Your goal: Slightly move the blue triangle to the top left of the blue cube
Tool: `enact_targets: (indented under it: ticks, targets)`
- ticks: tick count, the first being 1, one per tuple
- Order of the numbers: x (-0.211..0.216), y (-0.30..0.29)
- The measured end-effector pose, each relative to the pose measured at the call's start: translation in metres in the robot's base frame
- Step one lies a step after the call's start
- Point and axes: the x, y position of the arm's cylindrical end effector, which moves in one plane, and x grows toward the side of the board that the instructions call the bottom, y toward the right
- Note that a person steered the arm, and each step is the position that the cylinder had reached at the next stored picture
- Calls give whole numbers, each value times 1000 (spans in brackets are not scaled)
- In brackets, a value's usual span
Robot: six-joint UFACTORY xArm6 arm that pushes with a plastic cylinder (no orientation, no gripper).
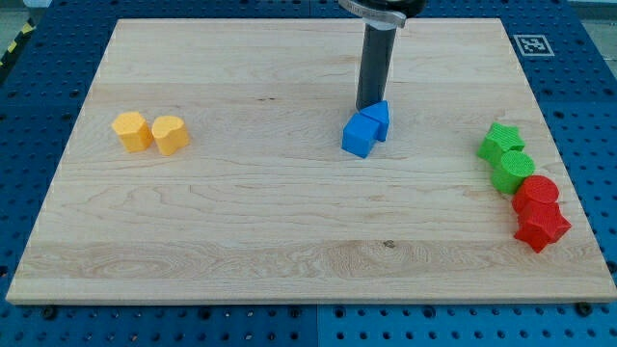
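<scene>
We find no readable words, brands or numbers anywhere. The only sign is a small black-and-white square marker (532,44) on the blue table (578,116), just beyond the board's (241,222) upper right corner; it looks like a coded tag, though its pattern is too small for us to make out. At the view's upper left edge we see a yellow-and-black striped strip (13,45), with no text on it.
</scene>
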Motion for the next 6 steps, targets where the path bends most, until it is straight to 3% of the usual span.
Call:
enact_targets:
  ticks: [2,4,5,6]
  targets:
    - [-10,-26]
    - [-31,42]
    - [-20,70]
    - [17,60]
